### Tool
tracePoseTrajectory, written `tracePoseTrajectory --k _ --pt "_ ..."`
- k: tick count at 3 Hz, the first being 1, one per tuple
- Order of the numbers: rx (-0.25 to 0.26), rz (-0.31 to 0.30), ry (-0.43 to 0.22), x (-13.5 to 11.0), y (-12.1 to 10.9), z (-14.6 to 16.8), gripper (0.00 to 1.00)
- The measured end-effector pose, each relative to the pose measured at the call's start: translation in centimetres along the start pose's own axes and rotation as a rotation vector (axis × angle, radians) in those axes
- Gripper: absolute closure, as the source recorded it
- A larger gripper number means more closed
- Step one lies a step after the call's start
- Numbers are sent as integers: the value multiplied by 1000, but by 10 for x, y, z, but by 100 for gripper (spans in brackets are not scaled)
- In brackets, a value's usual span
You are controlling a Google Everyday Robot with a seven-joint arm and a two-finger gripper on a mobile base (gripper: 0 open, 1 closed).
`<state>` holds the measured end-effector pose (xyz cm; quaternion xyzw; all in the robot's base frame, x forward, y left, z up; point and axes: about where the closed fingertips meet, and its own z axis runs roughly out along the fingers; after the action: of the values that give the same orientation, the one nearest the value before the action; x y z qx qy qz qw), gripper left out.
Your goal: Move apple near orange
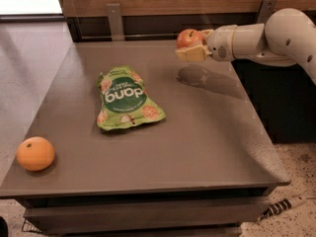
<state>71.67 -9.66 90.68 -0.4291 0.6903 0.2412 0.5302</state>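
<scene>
Camera view: apple [189, 37] clamped between fingers of gripper [189, 47], held above far-right of table [197, 147]; orange [35, 153] at near-left corner, well apart. Grasp apparently done; carry and placement outstanding.

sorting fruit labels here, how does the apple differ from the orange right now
Colour: the apple is red with yellowish patches; the orange is plain bright orange.
Support: the apple is held in the gripper above the table, with its shadow below it; the orange rests on the table.
Place: the apple is at the far right side, the orange at the near left corner.
Both are round and similar in size.
</scene>
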Motion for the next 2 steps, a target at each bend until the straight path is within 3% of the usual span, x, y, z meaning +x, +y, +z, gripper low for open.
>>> tracePoseTrajectory --k 2 --pt "-102 -3 -39 -21 104 -57 100"
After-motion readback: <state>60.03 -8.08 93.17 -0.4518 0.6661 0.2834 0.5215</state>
